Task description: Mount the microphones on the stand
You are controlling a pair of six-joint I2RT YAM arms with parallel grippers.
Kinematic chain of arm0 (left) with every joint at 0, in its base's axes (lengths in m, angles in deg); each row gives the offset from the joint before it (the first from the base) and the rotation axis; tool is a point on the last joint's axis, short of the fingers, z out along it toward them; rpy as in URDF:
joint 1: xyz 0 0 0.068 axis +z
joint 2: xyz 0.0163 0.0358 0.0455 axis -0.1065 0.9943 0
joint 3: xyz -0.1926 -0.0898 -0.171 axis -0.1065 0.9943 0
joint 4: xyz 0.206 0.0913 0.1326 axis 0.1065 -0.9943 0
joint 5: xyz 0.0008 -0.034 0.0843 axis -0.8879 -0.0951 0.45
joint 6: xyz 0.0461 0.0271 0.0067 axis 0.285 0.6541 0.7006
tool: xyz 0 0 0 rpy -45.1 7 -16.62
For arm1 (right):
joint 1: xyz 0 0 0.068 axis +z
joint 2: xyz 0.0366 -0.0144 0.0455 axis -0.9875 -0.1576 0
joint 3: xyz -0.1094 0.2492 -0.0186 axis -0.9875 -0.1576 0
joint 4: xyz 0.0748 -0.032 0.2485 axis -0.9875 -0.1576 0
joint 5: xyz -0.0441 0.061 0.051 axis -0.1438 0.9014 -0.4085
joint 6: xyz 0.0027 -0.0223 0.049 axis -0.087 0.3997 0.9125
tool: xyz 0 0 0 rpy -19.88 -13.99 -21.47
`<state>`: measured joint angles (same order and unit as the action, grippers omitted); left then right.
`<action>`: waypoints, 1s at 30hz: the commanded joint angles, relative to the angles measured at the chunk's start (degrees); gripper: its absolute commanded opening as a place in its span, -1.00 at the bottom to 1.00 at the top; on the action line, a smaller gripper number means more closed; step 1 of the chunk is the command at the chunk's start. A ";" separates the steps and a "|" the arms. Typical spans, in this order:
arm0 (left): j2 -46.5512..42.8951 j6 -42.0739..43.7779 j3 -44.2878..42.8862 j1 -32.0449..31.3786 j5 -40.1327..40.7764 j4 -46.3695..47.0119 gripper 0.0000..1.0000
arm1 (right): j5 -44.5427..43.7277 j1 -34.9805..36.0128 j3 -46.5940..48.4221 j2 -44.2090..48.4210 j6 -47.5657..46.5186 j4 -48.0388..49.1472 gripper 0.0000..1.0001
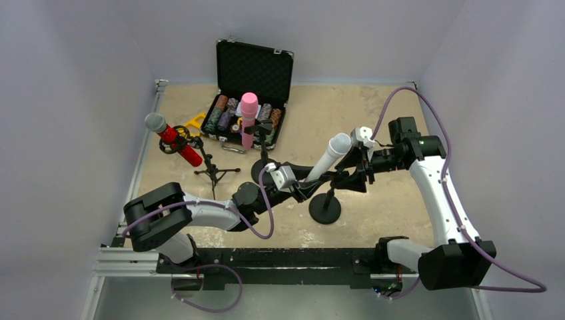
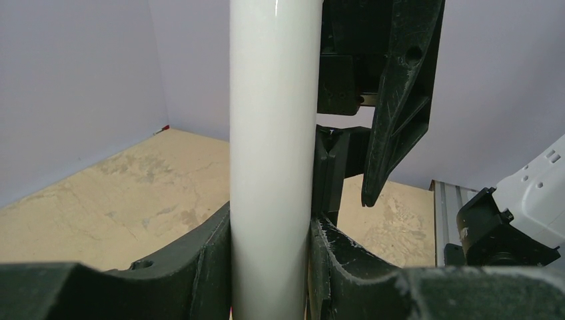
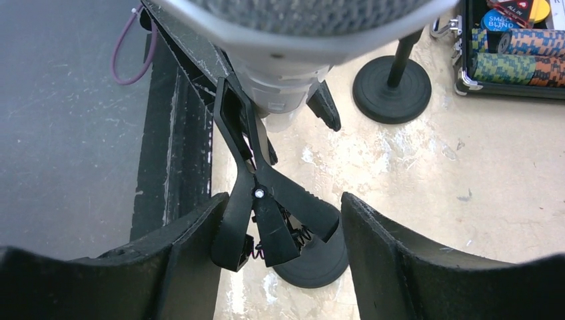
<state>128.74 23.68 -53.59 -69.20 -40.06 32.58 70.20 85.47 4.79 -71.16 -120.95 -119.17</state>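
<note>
The white microphone [image 1: 326, 160] with a grey head leans up to the right over the middle of the table. My left gripper [image 1: 303, 188] is shut on its lower body; in the left wrist view the white barrel [image 2: 272, 160] fills the gap between the fingers [image 2: 200, 267]. Its head [image 3: 300, 20] is up clear of the black spring clip [image 3: 256, 193] of a round-based stand [image 1: 325, 210]. My right gripper [image 3: 280, 227] stands open around the clip's handles, and the right finger is apart from them. The red microphone [image 1: 174, 140] and the pink one [image 1: 248, 120] each sit on a stand.
An open black case of poker chips [image 1: 253, 93] stands at the back, behind the pink microphone. The red microphone's tripod [image 1: 214, 172] is at the left. The pink one's round base [image 1: 265, 170] lies close to my left arm. Grey walls close in on three sides.
</note>
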 commanded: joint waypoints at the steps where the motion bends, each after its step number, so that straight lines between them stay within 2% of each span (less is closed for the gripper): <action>1: -2.14 -0.77 0.26 -0.28 -0.46 3.76 -1.00 | 0.81 0.21 1.89 -0.40 -4.00 -3.73 0.27; 6: -6.94 1.16 2.97 -0.19 4.22 3.76 -1.00 | 2.56 0.19 3.47 -1.67 -10.34 -9.17 0.25; 8: -9.08 1.88 4.46 -0.15 5.10 3.76 -1.00 | 2.78 0.18 4.30 -2.22 -11.88 -10.90 0.12; 16: -12.67 0.44 8.87 -0.24 2.10 3.76 -1.00 | 3.44 0.23 6.76 -2.97 -17.24 -15.52 0.03; 19: -12.76 -0.39 9.19 -0.36 -0.60 3.69 -1.00 | 3.40 0.30 6.76 -2.93 -17.11 -15.29 -0.31; 22: -13.33 -0.74 9.55 -0.58 -2.12 3.68 -1.00 | 3.87 0.56 6.55 -3.22 -16.37 -15.44 -0.80; 25: -13.75 -0.90 10.22 -0.72 -2.57 3.65 -1.00 | 5.37 0.52 6.10 -3.64 -11.17 -12.29 -0.94; 28: -13.17 -1.18 9.86 -1.01 -2.78 3.63 -1.00 | 5.73 0.56 3.61 -2.42 -0.59 -2.80 -1.00; 30: -12.22 -1.18 9.21 -1.07 -2.62 3.67 -1.00 | 4.31 0.50 1.09 -0.52 9.82 6.63 -1.00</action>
<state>116.43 23.86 -43.66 -69.84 -41.11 32.60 71.25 85.82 8.13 -74.72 -127.81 -127.35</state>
